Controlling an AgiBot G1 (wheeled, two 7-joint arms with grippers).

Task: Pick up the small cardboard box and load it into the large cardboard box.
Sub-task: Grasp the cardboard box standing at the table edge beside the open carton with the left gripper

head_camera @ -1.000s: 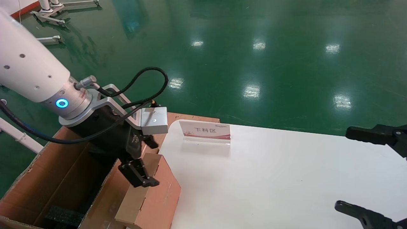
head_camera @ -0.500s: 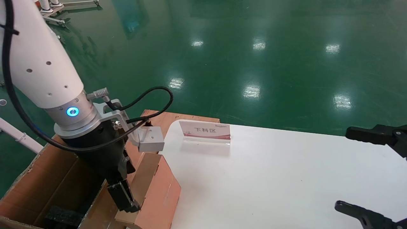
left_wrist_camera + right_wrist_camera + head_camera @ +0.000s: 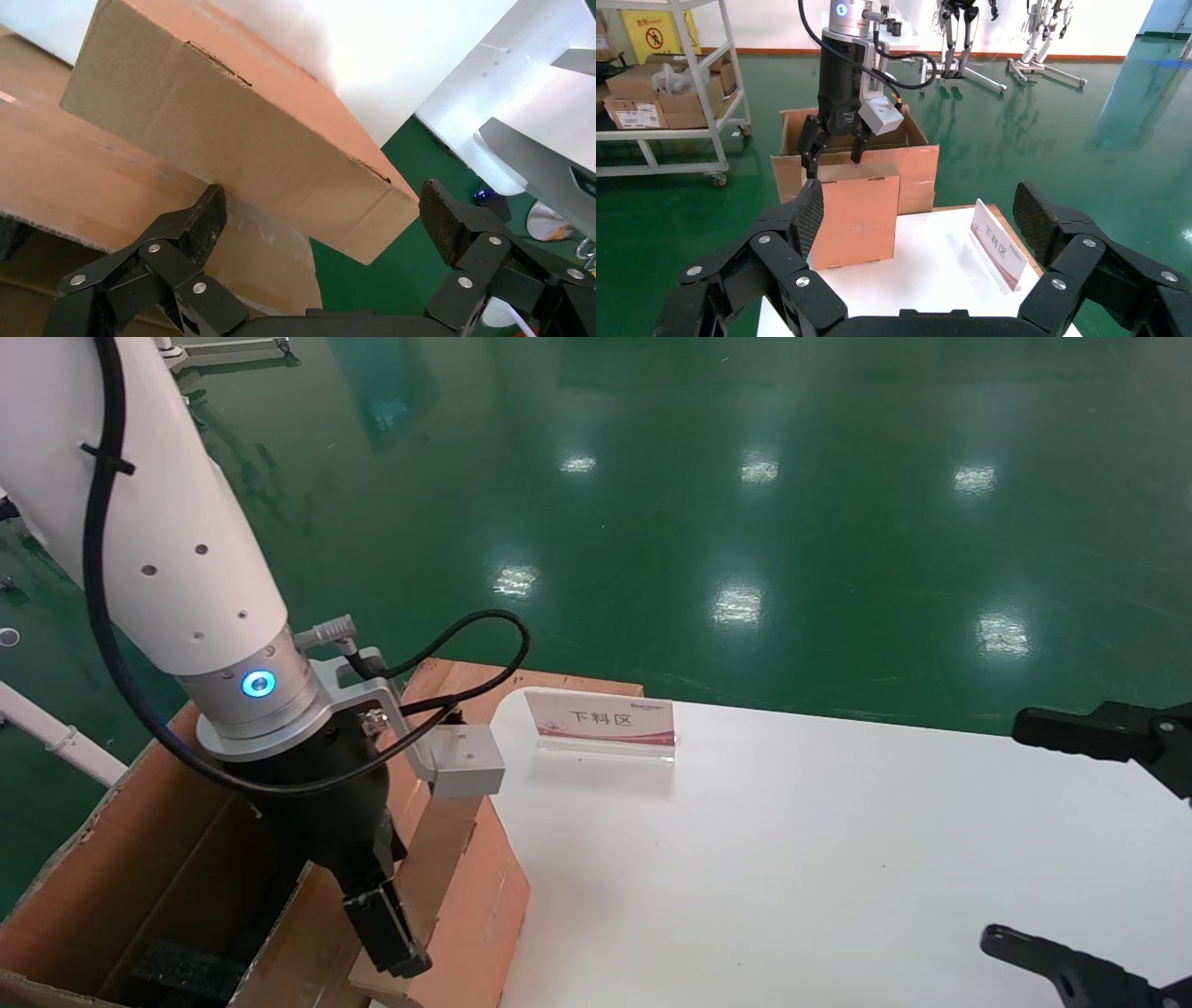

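White sign [image 3: 601, 719] reads "下料区", seemingly | left gripper [image 3: 323, 217] jaws spread astride small cardboard box [image 3: 456, 877] | right gripper [image 3: 916, 217] jaws spread

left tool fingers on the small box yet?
Cannot tell. In the left wrist view one finger meets the small cardboard box edge, maybe only overlapping; the other finger likewise meets the box's corner. Left tool is open.

The left gripper [image 3: 391, 915] points down over the small cardboard box [image 3: 466, 887], which stands at the white table's [image 3: 792, 859] left edge, against the large cardboard box [image 3: 140, 887]. One finger [image 3: 386, 933] lies along the small box's left side; the other seems hidden. A sign [image 3: 601, 721] stands behind. The right gripper [image 3: 1099, 840] is parked at the right edge, fingers spread.
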